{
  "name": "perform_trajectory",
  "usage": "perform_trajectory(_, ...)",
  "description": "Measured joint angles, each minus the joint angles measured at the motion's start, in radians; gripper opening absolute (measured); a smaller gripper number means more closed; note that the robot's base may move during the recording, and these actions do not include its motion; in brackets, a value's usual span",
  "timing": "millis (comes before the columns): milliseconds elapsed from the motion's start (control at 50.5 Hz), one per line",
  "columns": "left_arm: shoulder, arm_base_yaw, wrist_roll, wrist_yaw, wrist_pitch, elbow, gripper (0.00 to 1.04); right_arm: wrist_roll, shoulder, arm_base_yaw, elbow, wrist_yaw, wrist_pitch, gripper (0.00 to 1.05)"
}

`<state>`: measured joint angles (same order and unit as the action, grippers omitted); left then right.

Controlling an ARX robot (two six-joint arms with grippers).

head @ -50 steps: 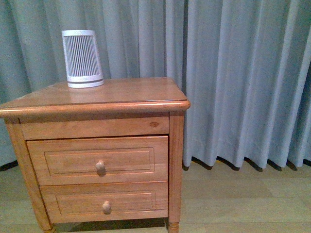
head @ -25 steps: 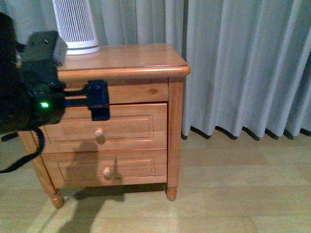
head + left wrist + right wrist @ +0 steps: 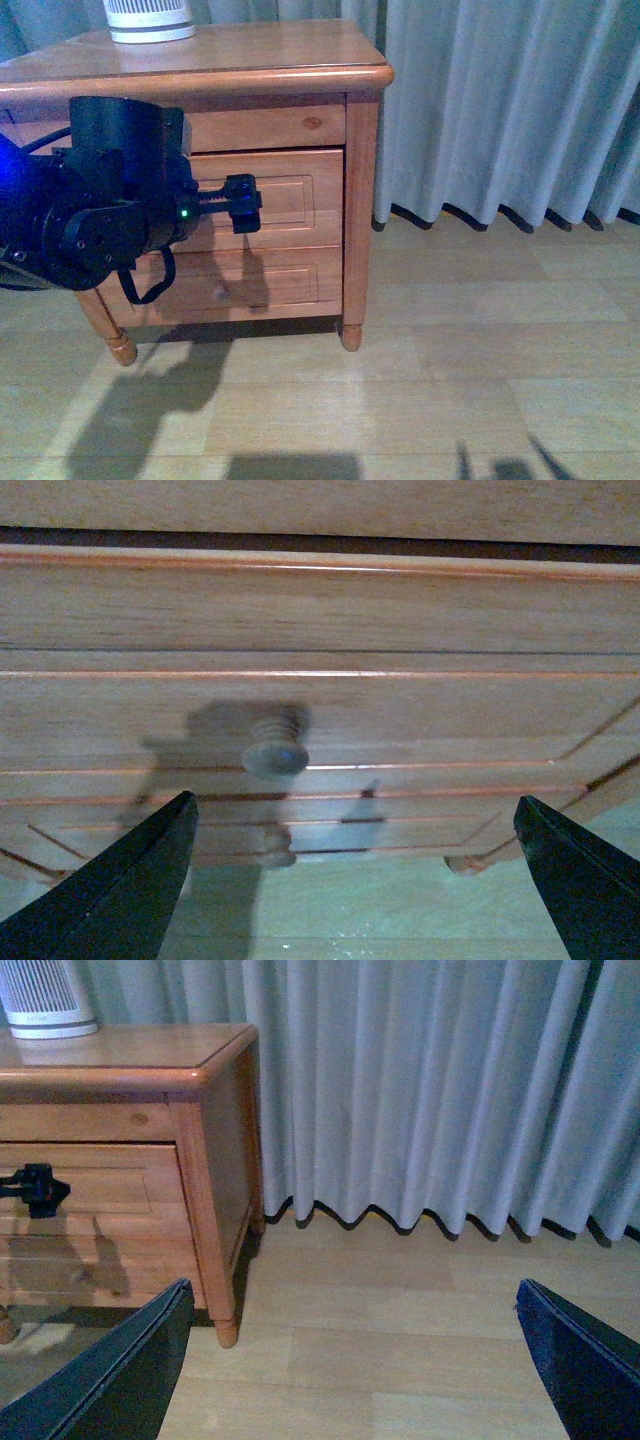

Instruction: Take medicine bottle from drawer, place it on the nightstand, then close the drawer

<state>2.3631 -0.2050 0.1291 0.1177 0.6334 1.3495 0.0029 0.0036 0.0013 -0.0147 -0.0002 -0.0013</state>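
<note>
The drawer (image 3: 295, 190) has an orange-brown panelled front and one round wooden knob (image 3: 275, 756). It is closed flush in the nightstand (image 3: 250, 60), its long axis level and crosswise to the left gripper (image 3: 243, 203), with the front facing it. The knob lies just ahead, between that gripper's wide-spread fingers (image 3: 150, 870). The right gripper (image 3: 353, 1285), also spread wide, is well off to the nightstand's side.

The orange-brown wooden nightstand (image 3: 250, 55) stands on the left of the scene on short turned feet, its flat top round-edged. Its upper drawer (image 3: 295, 185) is shut, the panelled front flush with the frame, with one round wooden knob (image 3: 275, 752) at its centre.
</note>
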Motion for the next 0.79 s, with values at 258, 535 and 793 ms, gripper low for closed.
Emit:
perform_trajectory(258,0.077,0.028,0.007,0.018,-0.014,0.096,0.98,0.000,0.000,0.000,0.000,0.000,0.000,0.98)
perform_trajectory(535,0.123,0.014,0.019,0.039,-0.013,0.109,0.98,0.000,0.000,0.000,0.000,0.000,0.000,0.98)
perform_trajectory(793,0.148,0.000,0.025,0.056,-0.013,0.142,0.93,0.000,0.000,0.000,0.000,0.000,0.000,0.98)
